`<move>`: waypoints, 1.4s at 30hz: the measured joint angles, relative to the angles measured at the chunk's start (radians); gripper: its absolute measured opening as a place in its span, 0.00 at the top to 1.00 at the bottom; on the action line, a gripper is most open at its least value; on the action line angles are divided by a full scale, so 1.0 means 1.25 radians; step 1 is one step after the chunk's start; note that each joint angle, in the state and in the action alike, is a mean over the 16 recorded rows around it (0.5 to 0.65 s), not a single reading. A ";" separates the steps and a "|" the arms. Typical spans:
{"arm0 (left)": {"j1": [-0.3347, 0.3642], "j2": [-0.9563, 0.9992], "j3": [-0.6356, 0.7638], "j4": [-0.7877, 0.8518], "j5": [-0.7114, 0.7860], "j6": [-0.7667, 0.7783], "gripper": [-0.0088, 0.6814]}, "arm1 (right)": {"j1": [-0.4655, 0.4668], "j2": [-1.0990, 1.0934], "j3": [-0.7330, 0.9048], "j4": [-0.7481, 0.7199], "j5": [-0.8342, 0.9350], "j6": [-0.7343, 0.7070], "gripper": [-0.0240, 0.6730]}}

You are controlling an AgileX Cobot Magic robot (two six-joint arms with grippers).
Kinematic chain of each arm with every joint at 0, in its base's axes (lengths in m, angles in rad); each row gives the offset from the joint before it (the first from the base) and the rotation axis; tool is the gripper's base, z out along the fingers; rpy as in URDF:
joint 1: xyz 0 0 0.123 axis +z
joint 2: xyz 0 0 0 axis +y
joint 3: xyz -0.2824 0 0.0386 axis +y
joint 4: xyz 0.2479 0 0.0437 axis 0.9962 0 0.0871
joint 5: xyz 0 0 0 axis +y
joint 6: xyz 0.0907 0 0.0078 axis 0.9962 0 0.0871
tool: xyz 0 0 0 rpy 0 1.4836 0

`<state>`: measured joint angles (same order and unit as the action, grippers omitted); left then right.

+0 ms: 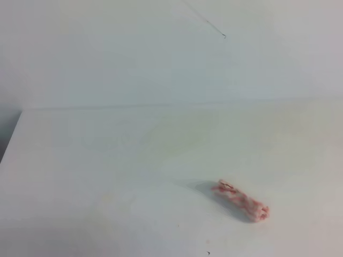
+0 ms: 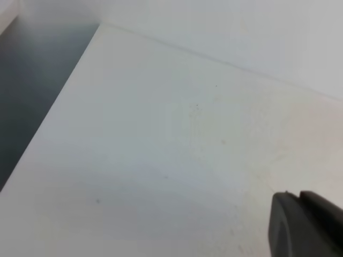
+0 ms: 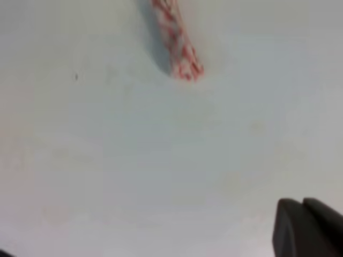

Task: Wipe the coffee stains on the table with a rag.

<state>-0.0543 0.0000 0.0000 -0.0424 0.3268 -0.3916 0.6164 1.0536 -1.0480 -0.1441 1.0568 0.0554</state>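
Rag [image 1: 240, 201] lies untouched on counter [image 1: 80, 160]; stain not clearly visible near it. Wiping not started. Left end effector [image 2: 308, 225] and right end effector [image 3: 308, 227]: aperture unclear, nothing held visibly.

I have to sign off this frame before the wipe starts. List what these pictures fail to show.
- Both grippers: absent from the high view; each wrist view shows only a dark corner of the gripper, cut off by the frame, so open or shut is unknown.
- Coffee stains: only faint yellowish smudges on the table; too pale to outline.
- Rag: its far end is cut off by the top edge of the right wrist view, which is blurred.
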 joint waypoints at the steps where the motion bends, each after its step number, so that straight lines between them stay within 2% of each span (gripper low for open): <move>1: 0.000 0.000 0.000 0.000 0.000 0.000 0.99 | 0.000 -0.018 0.002 -0.001 0.024 0.002 0.97; 7: 0.000 0.000 0.000 0.000 0.000 0.000 0.99 | 0.001 -0.090 0.004 -0.003 0.122 0.004 0.97; 13: 0.000 0.000 0.000 0.000 0.000 0.000 0.99 | -0.015 -0.134 0.004 -0.013 0.137 -0.014 0.97; 21: 0.000 0.000 0.000 0.000 0.000 0.000 0.99 | -0.122 -0.185 0.006 -0.023 0.099 -0.039 0.97; 26: 0.000 0.000 0.000 0.000 0.000 0.000 0.99 | -0.232 -0.248 0.034 0.010 -0.049 -0.044 0.97; 31: 0.000 0.000 0.000 0.000 0.000 0.000 0.99 | -0.341 -0.340 0.121 0.074 -0.290 -0.059 0.97; 37: 0.000 0.000 0.000 0.000 0.000 0.000 0.99 | -0.440 -0.467 0.308 0.166 -0.593 -0.082 0.97; 42: 0.000 0.000 0.000 0.000 0.000 0.000 0.99 | -0.494 -0.571 0.496 0.215 -0.759 -0.097 0.97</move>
<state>-0.0543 0.0000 0.0000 -0.0424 0.3268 -0.3916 -0.0006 0.3397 -0.4279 0.1244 0.1085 -0.0664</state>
